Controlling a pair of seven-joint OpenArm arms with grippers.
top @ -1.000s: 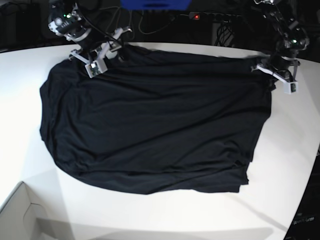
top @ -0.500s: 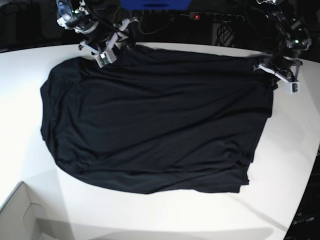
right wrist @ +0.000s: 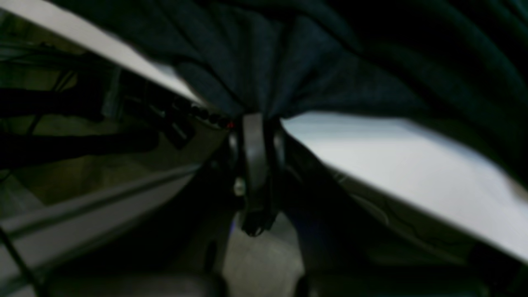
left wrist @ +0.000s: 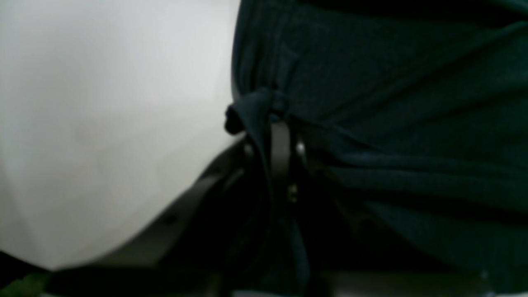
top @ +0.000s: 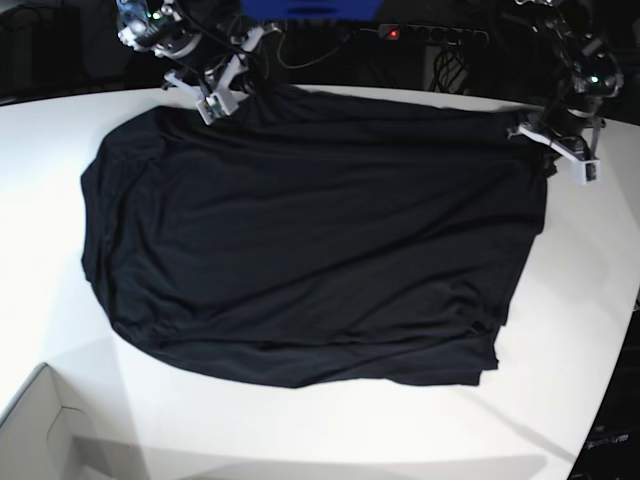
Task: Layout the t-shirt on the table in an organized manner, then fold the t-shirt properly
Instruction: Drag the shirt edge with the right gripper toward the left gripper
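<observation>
A pale cardboard box corner (top: 40, 430) is seen at seven o'clock. The black t-shirt (top: 310, 240) is spread mid-table (top: 330, 430); being soft and limp, it is best gripped at its edges. Far-edge folds are pinched by the left gripper (left wrist: 280, 123) at two o'clock and the right gripper (right wrist: 255, 123) at eleven.

Behind your blue panel (top: 310, 8): dark backdrop, tangled cables (top: 300, 45), a power strip (top: 435, 35) glowing red just right.
</observation>
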